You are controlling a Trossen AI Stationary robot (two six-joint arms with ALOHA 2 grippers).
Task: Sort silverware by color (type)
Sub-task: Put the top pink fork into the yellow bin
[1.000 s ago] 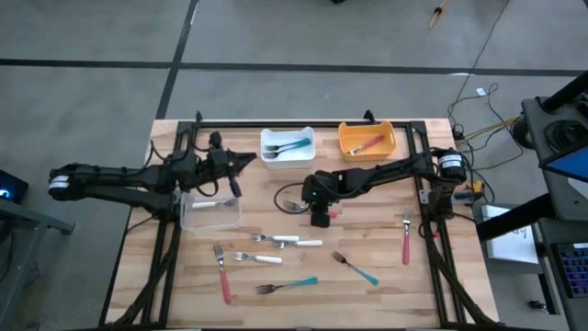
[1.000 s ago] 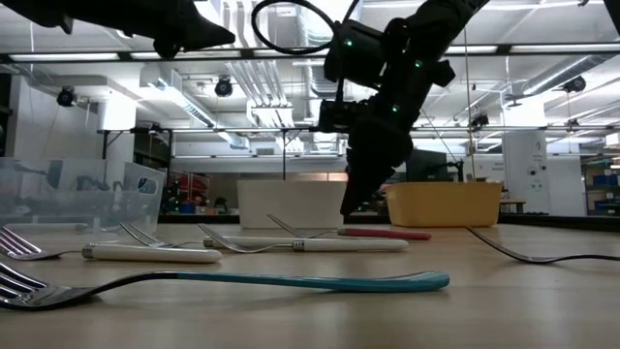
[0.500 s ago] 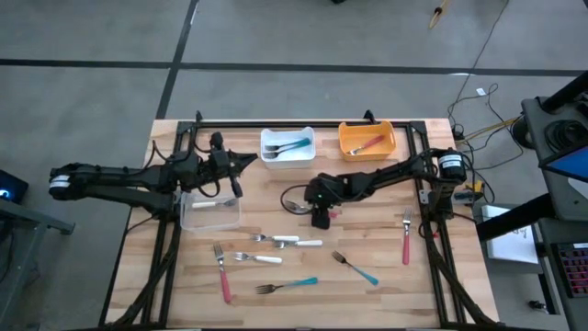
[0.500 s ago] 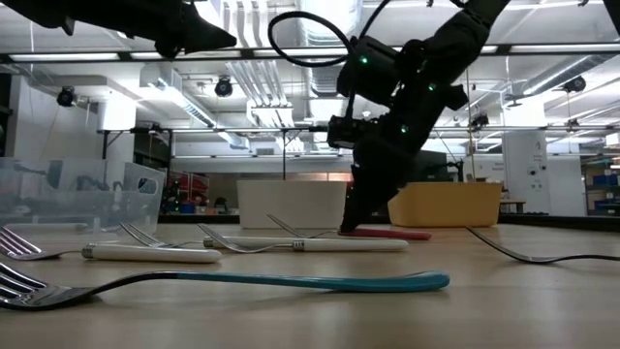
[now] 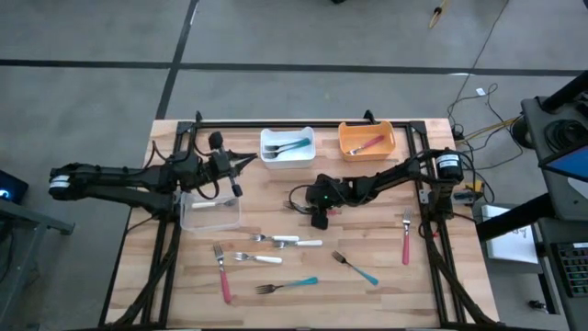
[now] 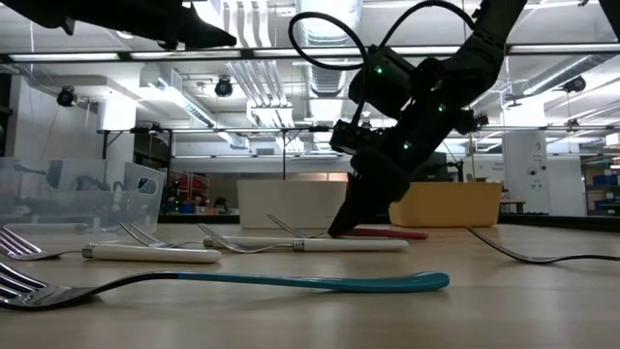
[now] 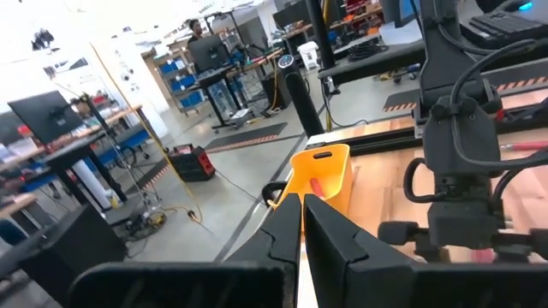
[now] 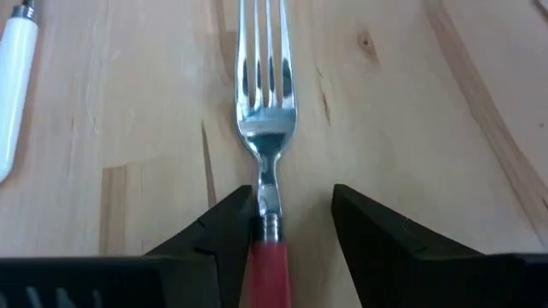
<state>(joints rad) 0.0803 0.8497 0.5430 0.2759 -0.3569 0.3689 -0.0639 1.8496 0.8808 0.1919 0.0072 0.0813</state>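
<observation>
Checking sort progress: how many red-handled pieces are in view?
4: a red piece in the orange bin, a red fork between the right gripper's fingers, a right-edge fork, a front-left fork. Others may be hidden.

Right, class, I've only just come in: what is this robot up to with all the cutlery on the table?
It is sorting silverware by handle colour. The right gripper is down at the table's middle, jaws open astride a red-handled fork lying flat, not yet lifted. The left gripper hangs shut above the table's left side, waiting. The white bin holds teal pieces, the orange bin a red one, the clear bin a white one. Several pieces remain loose on the table.
</observation>
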